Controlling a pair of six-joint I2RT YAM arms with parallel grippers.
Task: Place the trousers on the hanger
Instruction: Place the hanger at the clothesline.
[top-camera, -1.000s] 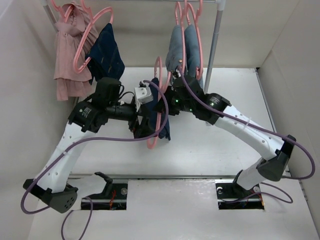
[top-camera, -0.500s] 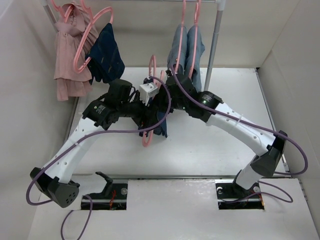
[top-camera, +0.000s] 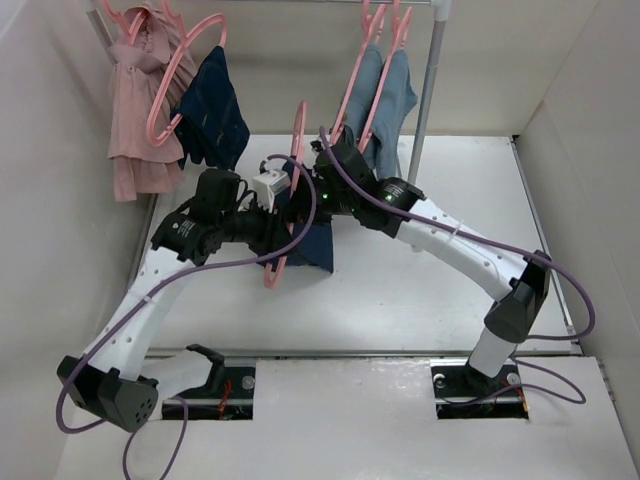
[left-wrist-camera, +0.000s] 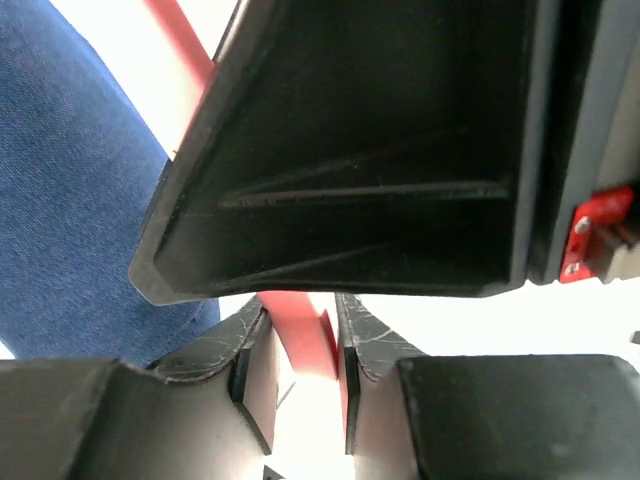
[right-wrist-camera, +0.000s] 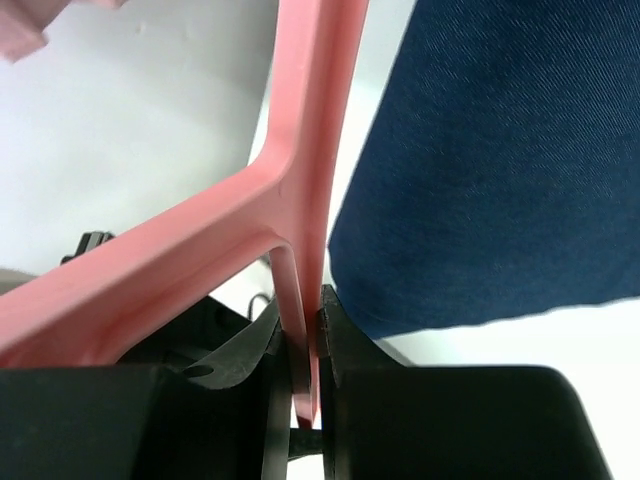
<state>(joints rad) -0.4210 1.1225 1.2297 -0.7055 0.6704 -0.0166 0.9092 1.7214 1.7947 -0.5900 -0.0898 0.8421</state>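
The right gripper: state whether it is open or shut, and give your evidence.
Shut on the hanger: the right wrist view shows the right gripper pinching its pink bar from both sides, no gap.

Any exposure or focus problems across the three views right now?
Top external: even light, sharp. Left wrist: black housing fills most of frame, background blown white, hanger shadowed red. Right wrist: hanger soft up close, trousers weave visible.
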